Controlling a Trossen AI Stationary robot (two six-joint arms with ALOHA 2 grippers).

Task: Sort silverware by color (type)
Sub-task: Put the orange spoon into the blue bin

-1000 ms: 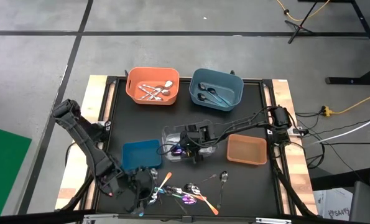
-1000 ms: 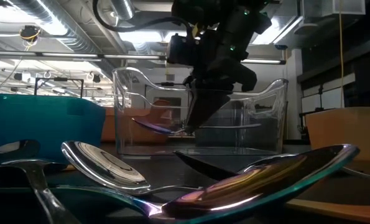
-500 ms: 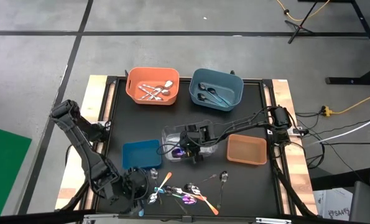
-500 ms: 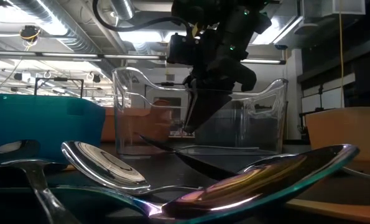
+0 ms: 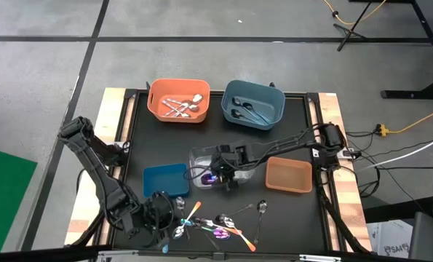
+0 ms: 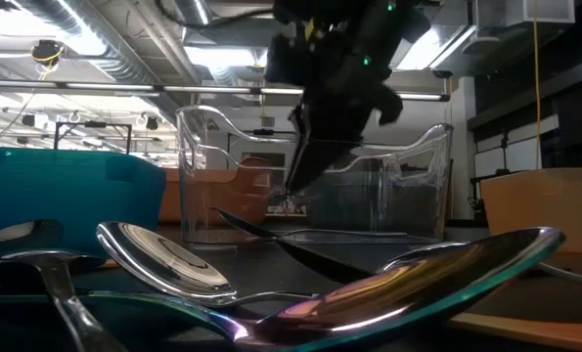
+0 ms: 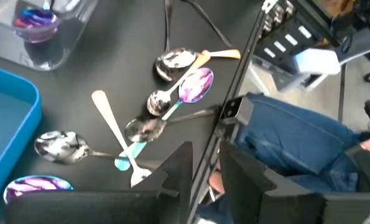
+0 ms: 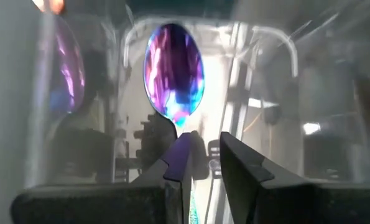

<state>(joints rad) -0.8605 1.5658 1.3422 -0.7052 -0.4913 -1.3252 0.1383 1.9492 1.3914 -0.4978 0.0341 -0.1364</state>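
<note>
A clear bin (image 5: 200, 156) stands mid-table with an iridescent purple-teal spoon (image 8: 174, 68) lying on its floor (image 6: 240, 223). My right gripper (image 5: 220, 173) hangs above that bin (image 6: 295, 188), open by a narrow gap, its fingers above the spoon's neck and clear of it in the low view. My left gripper (image 5: 165, 218) hovers at the table's near edge, open by a narrow gap and holding nothing (image 7: 204, 163). Beside it on the table lies a loose pile of spoons (image 5: 217, 223): silver, iridescent, orange-handled and teal-handled (image 7: 166, 99).
At the far edge, an orange bin (image 5: 155, 109) holds silver pieces and a blue bin (image 5: 274, 94) holds dark ones. A teal bin (image 5: 165, 180) stands left of the clear bin, a brown bin (image 5: 289, 175) right. A person in jeans (image 7: 296, 155) is at the near edge.
The iridescent spoon, held up inside the clear bin a second ago, has dropped onto the bin's floor. My right gripper has since risen a little above it. My left arm has drawn slightly toward the table's left.
</note>
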